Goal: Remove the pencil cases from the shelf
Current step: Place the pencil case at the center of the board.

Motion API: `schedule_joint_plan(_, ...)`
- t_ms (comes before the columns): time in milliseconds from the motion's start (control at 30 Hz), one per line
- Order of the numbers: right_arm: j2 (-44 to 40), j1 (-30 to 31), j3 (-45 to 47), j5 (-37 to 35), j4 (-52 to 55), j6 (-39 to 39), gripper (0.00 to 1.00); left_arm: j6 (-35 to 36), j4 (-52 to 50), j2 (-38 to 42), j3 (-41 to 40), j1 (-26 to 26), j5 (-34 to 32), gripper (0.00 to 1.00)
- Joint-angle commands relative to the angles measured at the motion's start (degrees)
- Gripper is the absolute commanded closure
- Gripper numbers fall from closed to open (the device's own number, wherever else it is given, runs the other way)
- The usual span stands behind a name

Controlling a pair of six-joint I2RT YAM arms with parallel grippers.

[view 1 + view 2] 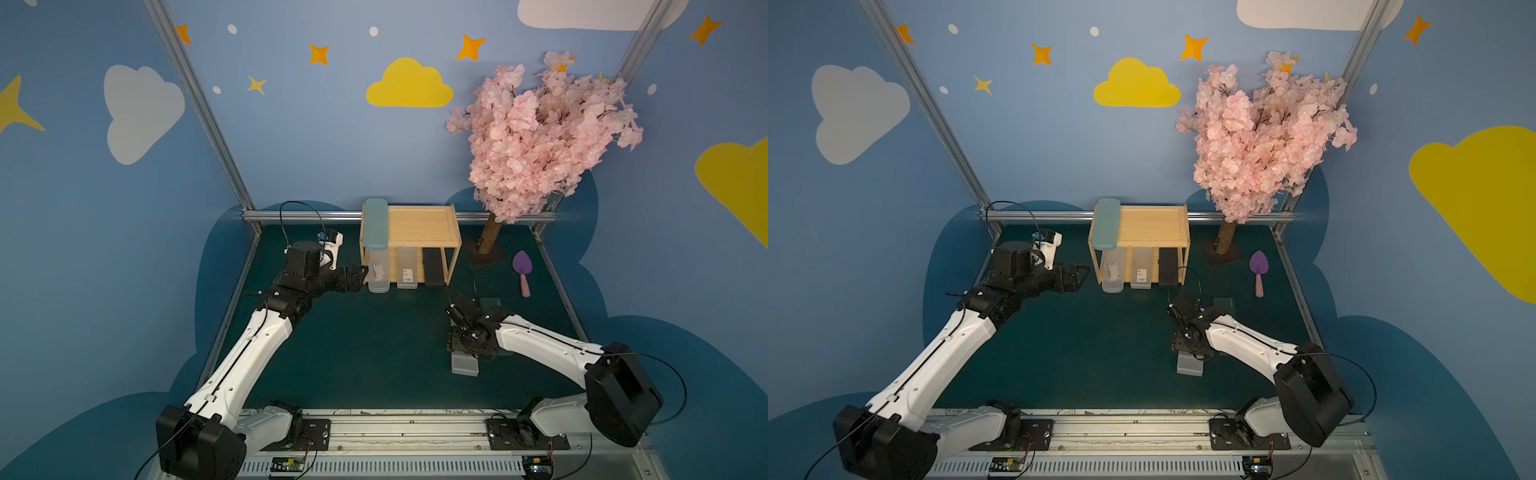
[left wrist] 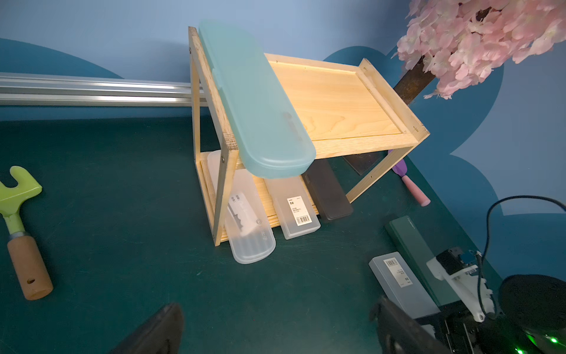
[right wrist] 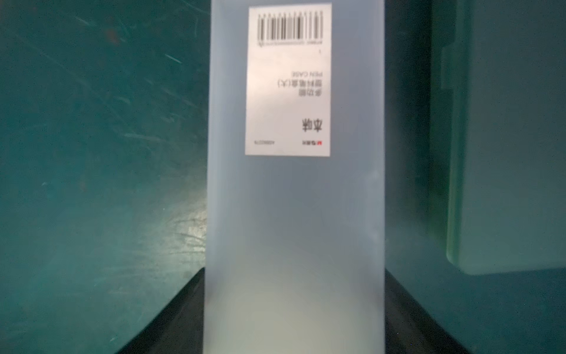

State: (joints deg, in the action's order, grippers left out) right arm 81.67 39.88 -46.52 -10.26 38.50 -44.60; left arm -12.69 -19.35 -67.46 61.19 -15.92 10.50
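Table [image 1: 374, 357], green-matted, viewed from the front. Pink blossom tree [image 1: 540, 137] stands at the rear right. Shelf [image 1: 419, 226] stands at rear centre, near the tree's base.

Left gripper [image 1: 358, 277] hangs just beside the shelf's left front post, jaws spread wide, nothing between them. Right gripper [image 1: 465, 347] points down over the mat in front of the shelf, clamped across a frosted labelled case [image 3: 294, 199]; whether that case touches the mat cannot be told.

Light teal case [image 1: 375, 224] lies along the top tier's left edge, front end overhanging. Lower tier holds three side by side: clear round-ended case [image 1: 378, 272] left, second frosted case [image 1: 407, 270] middle, black case [image 1: 433, 268] right, the clear one protruding furthest. Dark green case [image 2: 410, 242] lies on the mat just beside the gripped one.

Purple shovel [image 1: 521, 270] lies right of the shelf. Green rake [image 2: 18, 220], seen only in the left wrist view, lies on the mat well apart from the shelf
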Motion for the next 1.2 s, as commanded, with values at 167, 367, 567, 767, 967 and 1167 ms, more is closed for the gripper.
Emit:
schedule_joint_plan(167, 6.99, -3.08, -1.8, 5.4, -3.27, 5.1, 0.3, 0.65, 1.34, -1.49, -0.61, -0.19, -0.64, 0.0)
schedule_joint_plan(367, 9.43, -5.19, -2.08, 6.22, -5.42, 8.16, 0.3, 0.86, 1.45, -2.02, -0.63, -0.2, -0.97, 0.0)
schedule_joint_plan(567, 11.25, -6.45, -2.83, 7.08, -5.26, 11.99, 0.3, 1.1, 1.33, -2.06, -0.48, -0.09, -1.27, 0.0)
schedule_joint_plan(767, 12.46, -7.32, -4.35, 6.97, -3.95, 16.46, 0.27, 1.15, 1.28, -2.31, -0.35, -0.19, -1.28, 0.0)
schedule_joint_plan(967, 13.15, -8.75, -4.49, 7.71, -4.46, 17.6, 0.27, 1.09, 1.39, -2.27, -0.23, -0.17, -1.45, 0.0)
schedule_joint_plan(1167, 15.08, -9.03, -6.29, 7.09, -3.21, 18.53, 0.27, 1.49, 0.94, -2.08, 0.19, -0.11, -1.69, 0.0)
